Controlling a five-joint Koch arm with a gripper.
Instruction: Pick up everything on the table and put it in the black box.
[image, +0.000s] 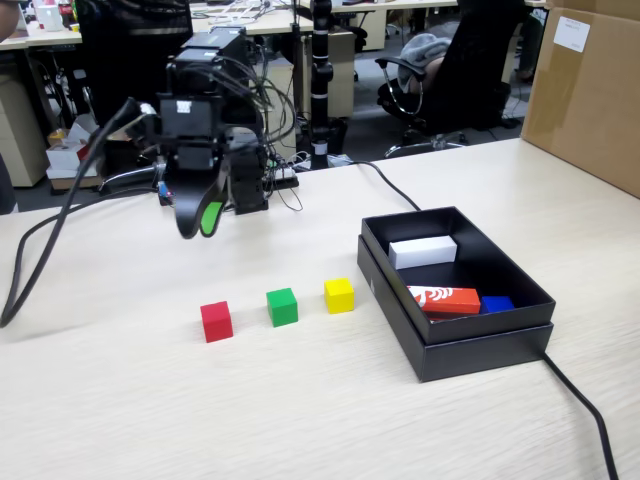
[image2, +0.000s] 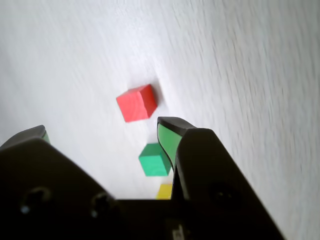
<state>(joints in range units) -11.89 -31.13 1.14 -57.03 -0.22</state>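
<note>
Three small cubes stand in a row on the pale wood table (image: 130, 410): red (image: 216, 321), green (image: 282, 306), yellow (image: 339, 295). My gripper (image: 215, 222) hangs open above the table, behind and a little left of the red cube, with nothing in it. In the wrist view the gripper (image2: 105, 131) shows its green-padded jaws wide apart, with the red cube (image2: 136, 103) ahead of them, the green cube (image2: 154, 160) beside the right jaw and the yellow cube (image2: 165, 191) partly hidden. The black box (image: 455, 355) sits right of the yellow cube.
Inside the box lie a white block (image: 423, 251), a red-orange patterned block (image: 444, 299) and a blue piece (image: 497, 303). A brown carton (image: 590, 90) stands at the far right. Black cables (image: 582, 412) run past the box and across the left of the table.
</note>
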